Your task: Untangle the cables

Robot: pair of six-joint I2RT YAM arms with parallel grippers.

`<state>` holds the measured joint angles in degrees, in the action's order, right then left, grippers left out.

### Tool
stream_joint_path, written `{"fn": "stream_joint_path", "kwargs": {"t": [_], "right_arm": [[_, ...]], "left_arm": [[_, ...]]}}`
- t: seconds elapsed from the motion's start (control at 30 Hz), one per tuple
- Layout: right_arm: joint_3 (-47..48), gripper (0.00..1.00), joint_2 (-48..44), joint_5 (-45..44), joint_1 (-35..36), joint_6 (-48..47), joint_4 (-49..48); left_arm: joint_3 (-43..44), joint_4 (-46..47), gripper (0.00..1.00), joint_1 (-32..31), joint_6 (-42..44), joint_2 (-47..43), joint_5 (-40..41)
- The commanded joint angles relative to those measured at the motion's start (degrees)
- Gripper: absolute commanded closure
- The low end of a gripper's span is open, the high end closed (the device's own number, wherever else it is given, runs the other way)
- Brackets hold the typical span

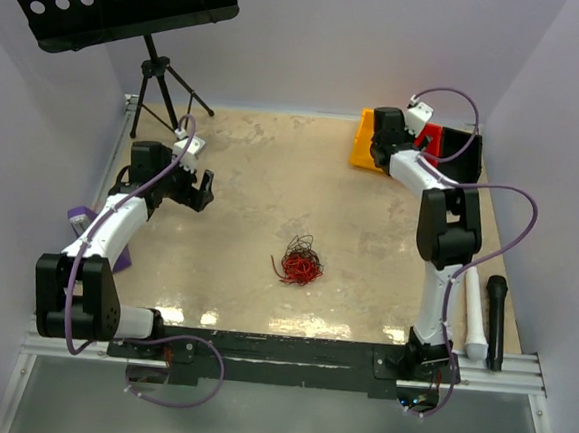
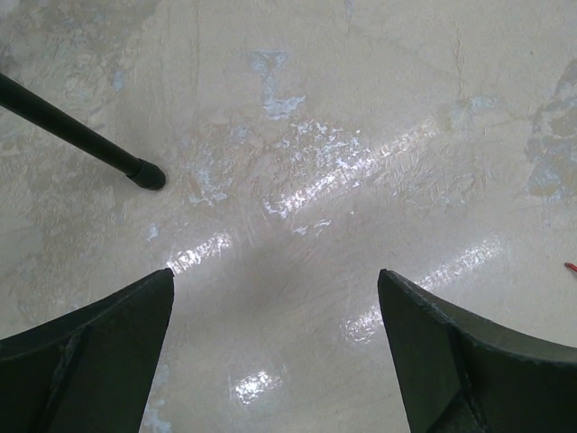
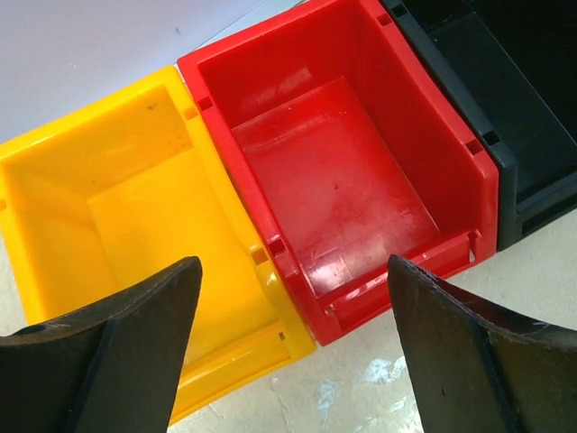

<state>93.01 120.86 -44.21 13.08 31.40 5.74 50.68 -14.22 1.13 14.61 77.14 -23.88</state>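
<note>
Cables (image 1: 300,262) apparently well apart from grippers (image 2: 275,275) (image 3: 293,262)

Light falls bright and even from above in the top view, and shadows are soft and faint. The glossy table (image 1: 263,164) carries white glare patches along its near edge. In the left wrist view glare streaks diagonally across it, with a dim shadow beneath. The cables (image 1: 301,261) are too fine to tell strand from strand. In the right wrist view colours are vivid: the red bin (image 3: 343,153) shines on its floor, and the black bin (image 3: 532,81) loses detail in darkness.
</note>
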Motion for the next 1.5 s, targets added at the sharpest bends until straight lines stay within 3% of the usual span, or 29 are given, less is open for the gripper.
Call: {"fn": "stream_joint_path", "kwargs": {"t": [0.0,0.27,0.43,0.57,0.77,1.2,1.47], "right_arm": [[4.5,0.14,2.8,-1.9,-0.3,-0.5,2.9],[7.9,0.37,8.2,-0.6,-0.5,-2.5,6.4],[3.9,0.66,5.5,0.5,-0.1,-2.6,4.2],[-0.9,0.75,2.4,0.3,3.3,-3.7,1.6],[-7.7,0.80,-2.4,-4.7,11.6,-2.7,0.1],[-23.4,0.85,-15.3,4.5,24.5,8.5,0.1],[-26.5,0.84,-12.5,-0.7,35.7,13.9,2.9]], "left_arm": [[-0.1,1.6,0.00,0.4,1.0,-0.9,-1.5],[-0.3,1.0,0.00,0.5,1.8,-2.2,-0.1],[-0.4,0.7,0.00,0.5,2.2,-3.0,0.7],[-0.4,0.3,0.00,0.5,1.7,-3.8,1.2],[0.0,-1.6,0.00,0.5,2.4,-4.2,3.3],[1.2,-5.4,0.00,0.6,2.9,-7.3,4.1],[2.1,-7.7,0.00,0.6,2.5,-10.3,3.7]]}}
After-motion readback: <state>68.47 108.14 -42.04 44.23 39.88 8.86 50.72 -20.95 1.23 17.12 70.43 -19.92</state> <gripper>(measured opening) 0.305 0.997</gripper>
